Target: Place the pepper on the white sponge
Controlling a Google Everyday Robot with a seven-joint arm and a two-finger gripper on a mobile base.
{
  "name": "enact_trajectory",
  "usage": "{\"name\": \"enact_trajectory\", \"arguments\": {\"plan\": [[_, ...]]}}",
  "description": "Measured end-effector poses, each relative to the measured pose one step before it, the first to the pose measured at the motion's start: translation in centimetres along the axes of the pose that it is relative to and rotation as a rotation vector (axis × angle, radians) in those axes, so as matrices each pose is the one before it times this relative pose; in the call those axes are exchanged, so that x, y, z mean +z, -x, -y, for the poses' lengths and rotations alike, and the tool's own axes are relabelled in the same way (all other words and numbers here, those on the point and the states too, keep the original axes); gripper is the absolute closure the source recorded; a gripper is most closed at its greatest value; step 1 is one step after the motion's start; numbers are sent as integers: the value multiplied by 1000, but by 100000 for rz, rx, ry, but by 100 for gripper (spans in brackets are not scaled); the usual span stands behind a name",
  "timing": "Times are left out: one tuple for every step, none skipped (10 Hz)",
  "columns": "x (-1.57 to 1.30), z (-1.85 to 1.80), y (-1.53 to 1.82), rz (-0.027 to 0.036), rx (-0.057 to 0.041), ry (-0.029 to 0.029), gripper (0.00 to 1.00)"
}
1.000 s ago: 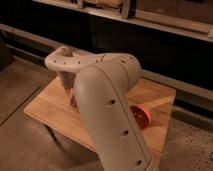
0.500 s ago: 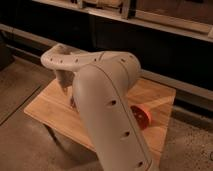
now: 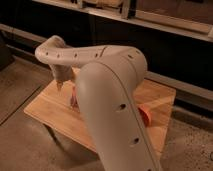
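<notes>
**Ana:** One gripper (image 3: 59,84) hangs at centre left of the frame, over the wooden table (image 3: 47,107). Whether it is parted or closed cannot be told.

**Ben:** Where is the pepper (image 3: 73,98)?

**Ana:** Probably the small reddish shape on the table, just lower right of the gripper and half hidden by the beige arm (image 3: 110,85). Whether the two touch cannot be told.

**Ben:** Anything else red?

**Ana:** An orange-red round object (image 3: 145,115) sits well to the right, beyond the arm.
</notes>
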Motion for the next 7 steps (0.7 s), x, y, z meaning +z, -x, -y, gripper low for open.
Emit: {"name": "enact_trajectory", "arguments": {"plan": [[-741, 343, -237, 576, 1450, 266, 34], [-425, 463, -303, -214, 1548, 235, 34], [62, 206, -32, -174, 152, -368, 34], [-46, -289, -2, 64, -302, 308, 34], [72, -164, 66, 239, -130, 328, 34], [-18, -27, -8, -13, -16, 56, 34], [104, 111, -34, -196, 110, -142, 34]]}}
